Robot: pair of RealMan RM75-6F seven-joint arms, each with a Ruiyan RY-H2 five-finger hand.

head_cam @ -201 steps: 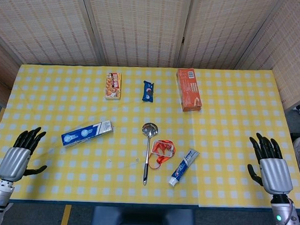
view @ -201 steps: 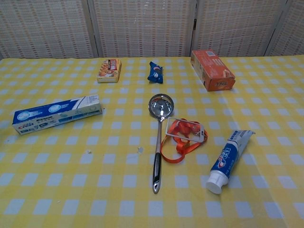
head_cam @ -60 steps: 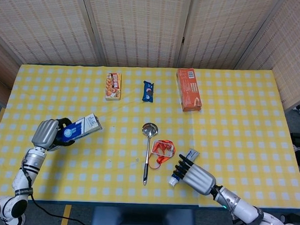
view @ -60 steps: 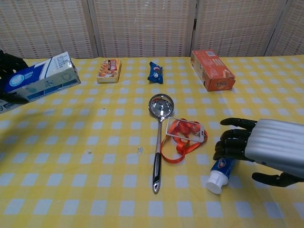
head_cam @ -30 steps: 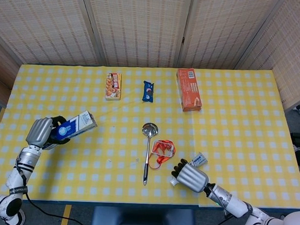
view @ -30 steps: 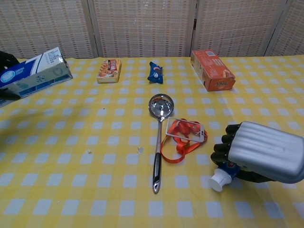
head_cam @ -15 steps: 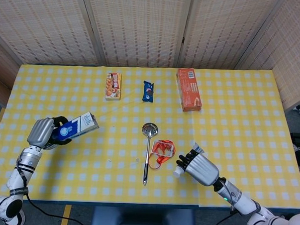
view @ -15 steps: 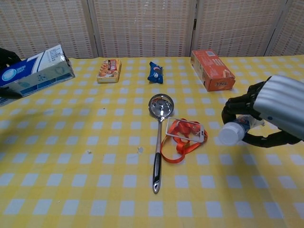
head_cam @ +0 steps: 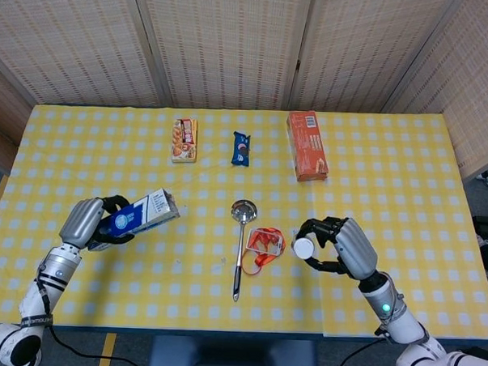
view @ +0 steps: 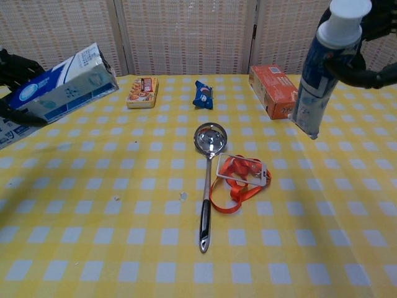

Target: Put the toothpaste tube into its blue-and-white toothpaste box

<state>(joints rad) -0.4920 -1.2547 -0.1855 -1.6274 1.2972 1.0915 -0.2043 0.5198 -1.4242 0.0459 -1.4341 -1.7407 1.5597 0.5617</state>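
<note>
— Toothpaste tube up off the table, cap end uppermost, crimped tail hanging down. Seen cap-on from the head view, just right of the orange lanyard. Clasped near the cap by the right hand, fingers wrapped round the neck.

— And the blue-and-white toothpaste box?

— Also lifted, well apart from the tube, over the left side of the yellow checked tablecloth. Gripped at its near end by the left hand, fingers closed round the carton, far end tilted up and pointing toward the middle. Cannot tell from either view whether that far flap stands open.

— Likely trouble from here?

— Mostly alignment. Held so high on the neck, with the tail free to swing — could catch the carton's rim and buckle instead of sliding in. Wrong end leading, too: cap up now, so probably needs turning toward the mouth. Carton thin-walled by the look of it; too hard a squeeze might flatten the opening. Any slip and the tube could drop onto the metal ladle or the lanyard below.

— Anything else about?

— Orange box, a blue snack packet and a small biscuit pack along the far side, clear of the work.
</note>
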